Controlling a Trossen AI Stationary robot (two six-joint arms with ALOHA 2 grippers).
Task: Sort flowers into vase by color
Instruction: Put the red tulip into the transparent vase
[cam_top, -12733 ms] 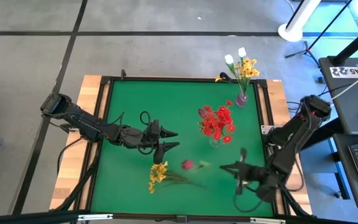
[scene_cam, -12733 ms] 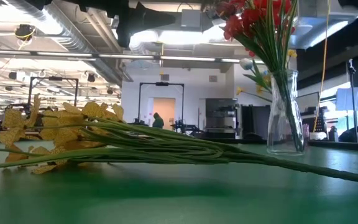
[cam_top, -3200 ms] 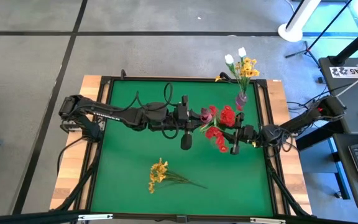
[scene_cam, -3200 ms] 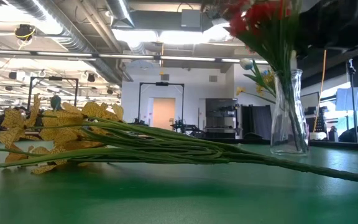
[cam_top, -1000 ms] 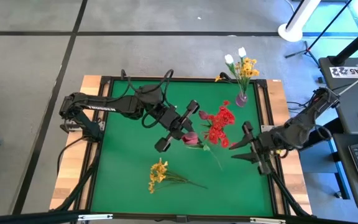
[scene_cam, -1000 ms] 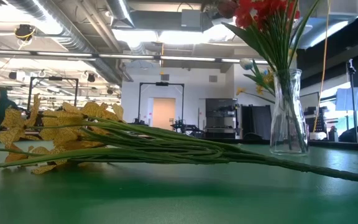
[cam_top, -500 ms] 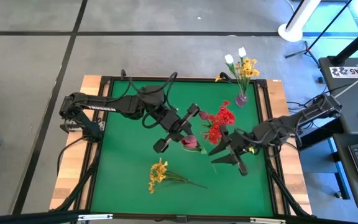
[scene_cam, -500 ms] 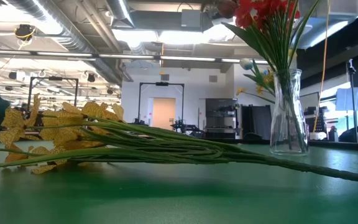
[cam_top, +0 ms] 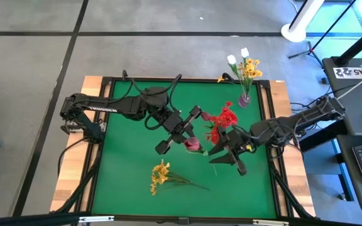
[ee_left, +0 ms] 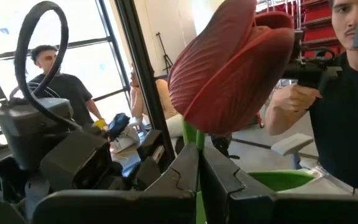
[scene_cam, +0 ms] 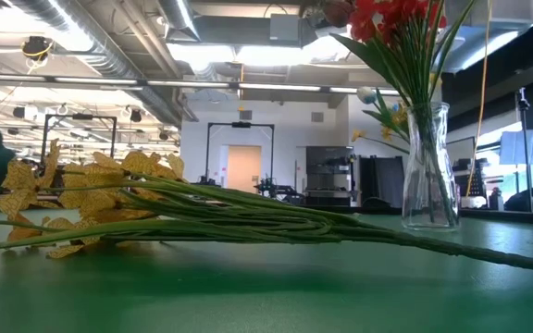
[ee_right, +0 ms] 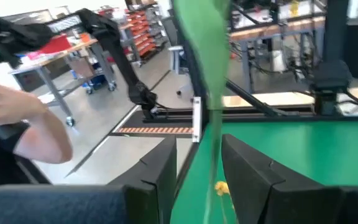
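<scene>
Centrally, left gripper (cam_top: 192,139) clenched on dark pink bud (cam_top: 193,145), right gripper (cam_top: 222,152) parted around its stem (ee_right: 215,93)

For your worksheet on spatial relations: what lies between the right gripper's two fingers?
In the right wrist view, a green flower stem runs through the gap between the right gripper's fingers, which stand apart beside it, above the green table.

The desk (cam_top: 131,169) is bright green with a pale wood border. Yellow flowers (cam_top: 160,176) on green stems lie on it; red flowers (cam_top: 222,120) fill a clear glass vase (scene_cam: 429,166). The dark pink bud (ee_left: 229,68) (finely ribbed) sits above the black left tool (ee_left: 199,167).
</scene>
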